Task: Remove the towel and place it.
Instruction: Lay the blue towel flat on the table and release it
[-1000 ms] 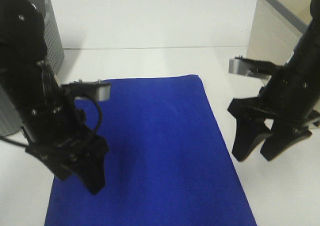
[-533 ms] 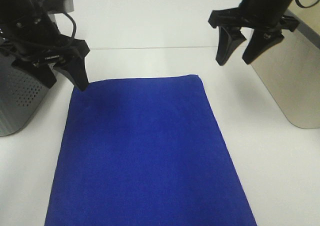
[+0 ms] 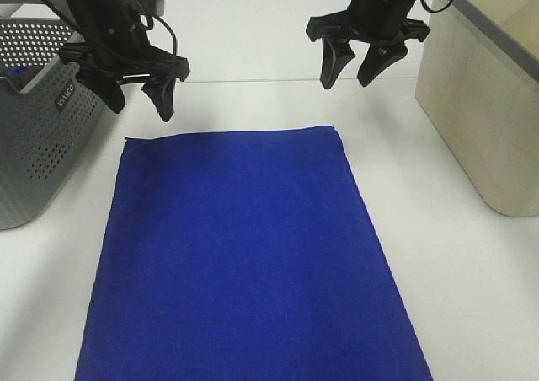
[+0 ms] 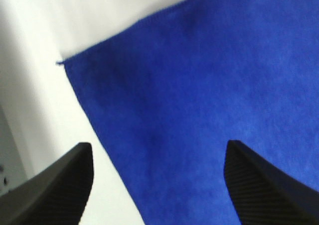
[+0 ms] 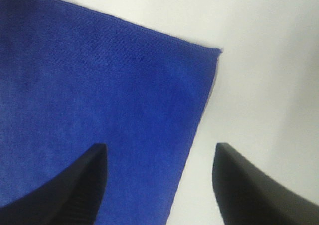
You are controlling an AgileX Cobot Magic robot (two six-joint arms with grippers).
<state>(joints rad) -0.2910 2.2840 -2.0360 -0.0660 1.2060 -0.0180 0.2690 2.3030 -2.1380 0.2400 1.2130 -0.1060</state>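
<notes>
The towel [image 3: 244,246] is a deep blue rectangle lying flat on the white table, reaching from the middle to the front edge of the exterior view. My left gripper [image 3: 139,110] hangs open just above the towel's far left corner, with nothing between its fingers. My right gripper [image 3: 346,83] hangs open above and slightly beyond the far right corner, also empty. In the left wrist view the towel [image 4: 199,100] and its corner lie below the open gripper [image 4: 157,145]. In the right wrist view the towel [image 5: 89,95] and its other far corner lie below the open gripper [image 5: 159,146].
A grey perforated basket [image 3: 38,136] stands at the left, close to the towel's left edge. A pale beige box [image 3: 484,120] stands at the right. Bare white table [image 3: 253,103] lies beyond the towel's far edge.
Both arms have pulled back from the near half of the table to above the towel's far corners. The towel has not moved, and both grippers stay open.
</notes>
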